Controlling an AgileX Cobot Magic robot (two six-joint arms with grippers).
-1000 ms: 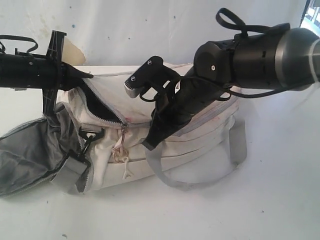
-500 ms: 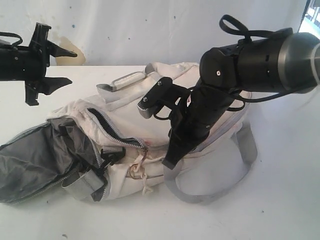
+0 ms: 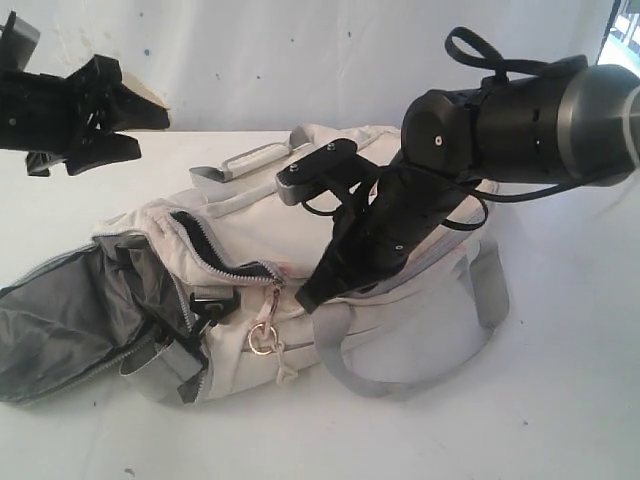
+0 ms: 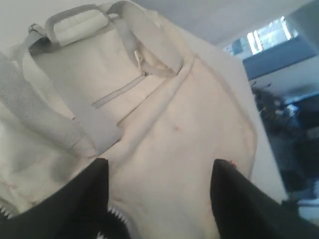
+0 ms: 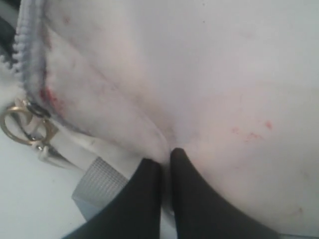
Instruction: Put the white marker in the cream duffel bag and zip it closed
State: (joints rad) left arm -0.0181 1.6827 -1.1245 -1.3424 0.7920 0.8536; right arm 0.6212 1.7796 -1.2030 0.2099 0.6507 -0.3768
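The cream duffel bag (image 3: pixel 240 215) lies on its side on the white table, its main zip (image 3: pixel 205 240) partly open onto dark lining. My left gripper (image 3: pixel 150 137) hangs open above and to the left of the bag, touching nothing; in its wrist view the left gripper (image 4: pixel 160 167) looks down on the cream duffel bag (image 4: pixel 164 99) and its zip teeth (image 4: pixel 117 214). My right gripper (image 3: pixel 305 295) is shut on a fold of the bag's front fabric; the right gripper (image 5: pixel 164 158) pinches that ridge of the cream duffel bag (image 5: pixel 199 74). The white marker is out of view.
A gold ring pull (image 3: pixel 262 340) hangs at the zip's end, and the gold ring pull (image 5: pixel 20 127) shows beside the right fingers. The grey side pocket (image 3: pixel 60 320) gapes at the left. Grey straps (image 3: pixel 490 290) loop at the right; a handle (image 3: pixel 245 160) lies on top.
The left gripper let go of the bag's zip edge, opened and drew up and to the left. The lifted flap fell back and the bag slumped. The right gripper kept its pinch.
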